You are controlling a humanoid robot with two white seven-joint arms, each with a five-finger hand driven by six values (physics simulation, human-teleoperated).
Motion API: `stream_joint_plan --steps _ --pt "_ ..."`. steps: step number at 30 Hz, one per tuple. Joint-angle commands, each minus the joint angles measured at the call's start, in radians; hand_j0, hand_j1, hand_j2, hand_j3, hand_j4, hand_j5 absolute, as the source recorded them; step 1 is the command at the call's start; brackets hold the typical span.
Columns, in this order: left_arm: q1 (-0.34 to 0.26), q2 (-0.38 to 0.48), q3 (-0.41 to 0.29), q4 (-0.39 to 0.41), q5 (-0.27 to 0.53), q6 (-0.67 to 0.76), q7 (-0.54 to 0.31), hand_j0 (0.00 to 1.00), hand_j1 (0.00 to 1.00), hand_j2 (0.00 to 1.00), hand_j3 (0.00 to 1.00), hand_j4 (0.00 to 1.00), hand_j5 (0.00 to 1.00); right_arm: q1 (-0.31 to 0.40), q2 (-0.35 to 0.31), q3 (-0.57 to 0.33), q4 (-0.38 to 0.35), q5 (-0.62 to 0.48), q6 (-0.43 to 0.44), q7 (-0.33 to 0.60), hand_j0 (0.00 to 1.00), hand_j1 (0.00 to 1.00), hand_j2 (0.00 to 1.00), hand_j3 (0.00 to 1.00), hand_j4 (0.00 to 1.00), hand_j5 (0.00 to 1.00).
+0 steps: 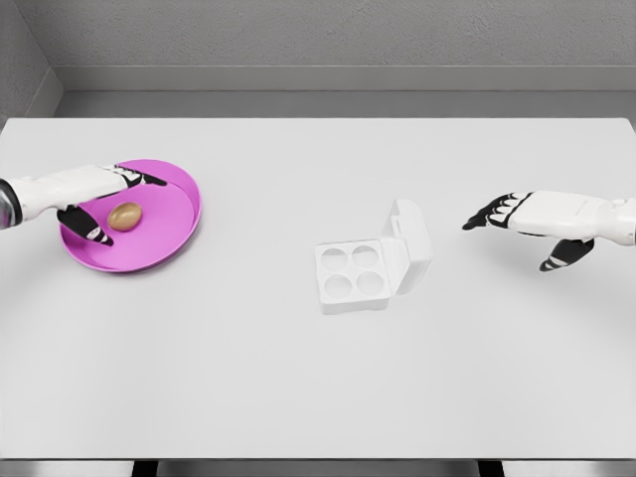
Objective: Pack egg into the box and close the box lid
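On the bench [298, 378], a plate [169, 234] sits near the left edge, with an egg [125, 216] lying in it, left of the plate's middle. The left robot hand [99, 204] reaches in over the plate's left part, its fingers either side of the egg. An egg box [353, 273] lies right of the bench's middle, its lid [410, 243] open and tilted up on the box's right side. The right robot hand [527, 224] hangs near the right edge, apart from the box.

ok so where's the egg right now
In the head view the egg lies in the pink plate at the table's left, between the left hand's fingers, well left of the open box.
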Motion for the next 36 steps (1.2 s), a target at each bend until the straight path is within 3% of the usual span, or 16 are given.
stream_joint_plan --steps 1,25,36 --pt "-0.002 -0.001 -0.001 0.000 0.000 0.003 0.000 1.00 1.00 1.00 1.00 1.00 1.00 0.000 0.003 -0.001 0.004 -0.006 0.003 0.000 1.00 1.00 1.00 1.00 1.00 1.00" --pt "-0.002 -0.007 0.002 0.017 -0.011 0.003 0.000 1.00 1.00 1.00 1.00 1.00 1.00 0.002 -0.002 -0.004 0.004 -0.003 0.003 0.000 1.00 1.00 1.00 1.00 1.00 1.00" --pt "0.003 -0.001 -0.003 0.017 -0.015 0.003 0.000 0.81 0.81 0.81 0.81 0.81 0.81 0.002 -0.008 0.002 -0.006 -0.003 0.003 0.000 1.00 1.00 1.00 1.00 1.00 1.00"
